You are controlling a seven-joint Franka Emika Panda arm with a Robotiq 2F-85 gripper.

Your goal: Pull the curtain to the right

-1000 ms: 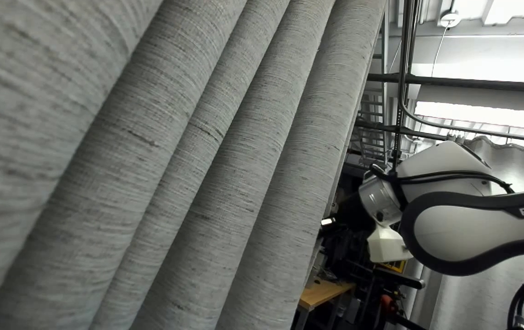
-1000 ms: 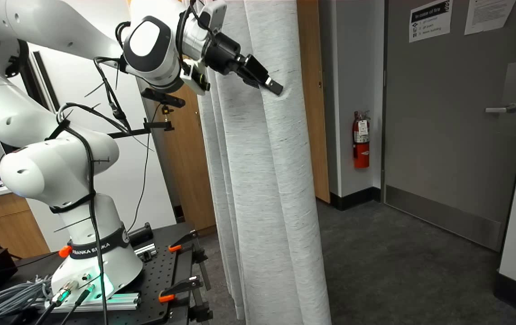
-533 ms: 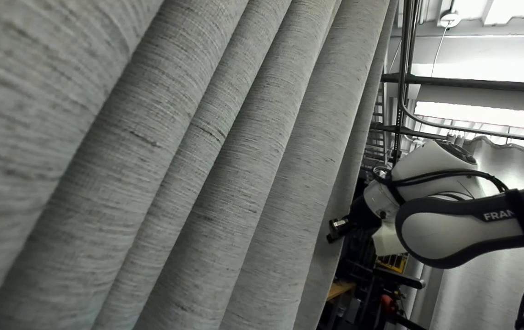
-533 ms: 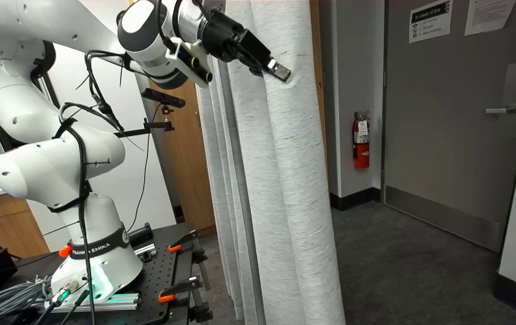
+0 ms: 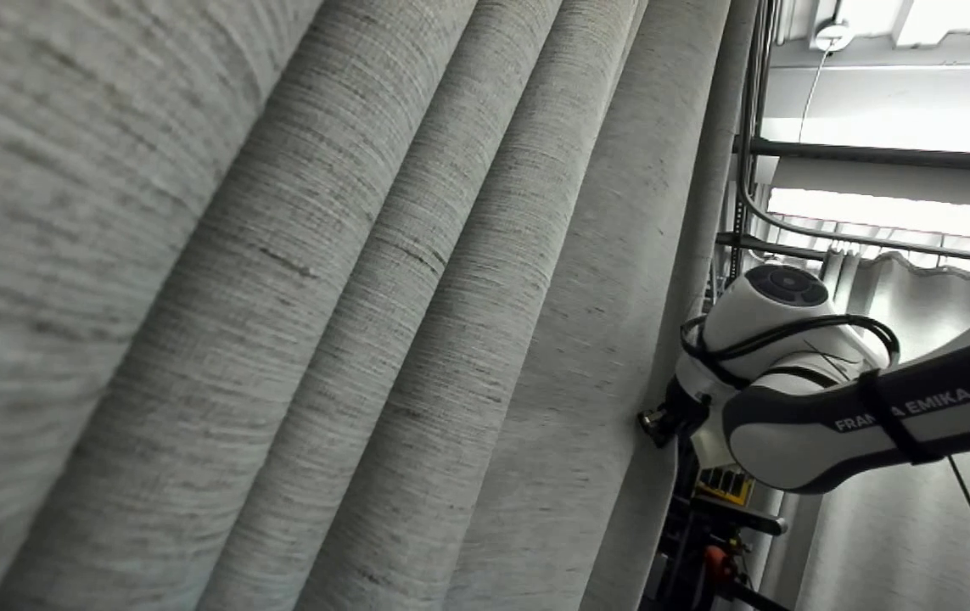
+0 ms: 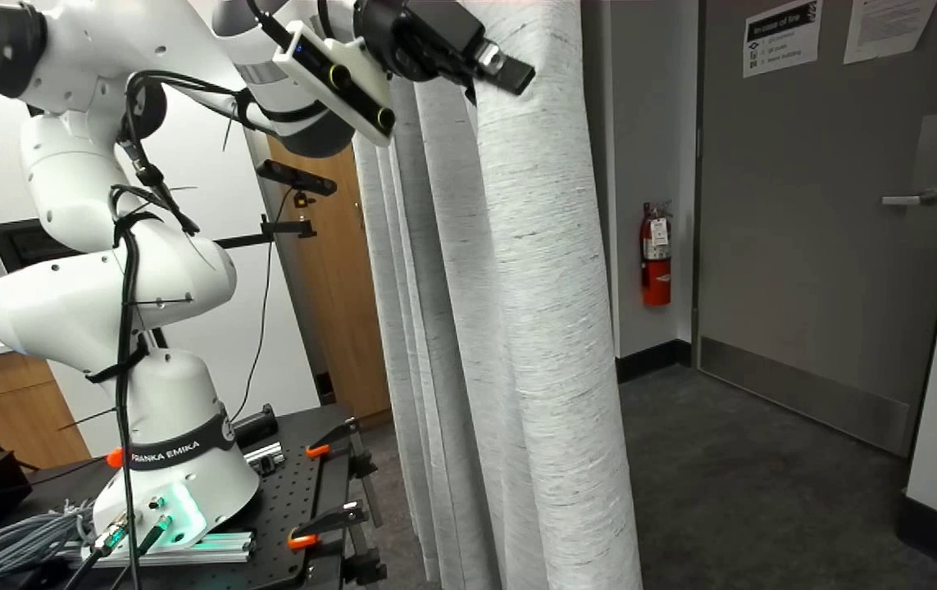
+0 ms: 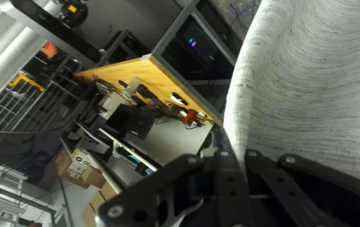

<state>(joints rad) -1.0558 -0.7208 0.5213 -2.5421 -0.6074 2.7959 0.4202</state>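
I have the gripper (image 7: 238, 155) pinching the curtain (image 7: 318, 94), which now reaches further toward frame right in both exterior views.

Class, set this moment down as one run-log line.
gripper: closed on curtain edge | curtain: hanging in long folds | task: pull right | completion: unclear

You have the curtain (image 6: 558, 328) cropped top and bottom in both exterior views, the claw (image 7: 240, 154) blurred in the wrist view, and the rightmost door notice (image 6: 886, 31) illegible.
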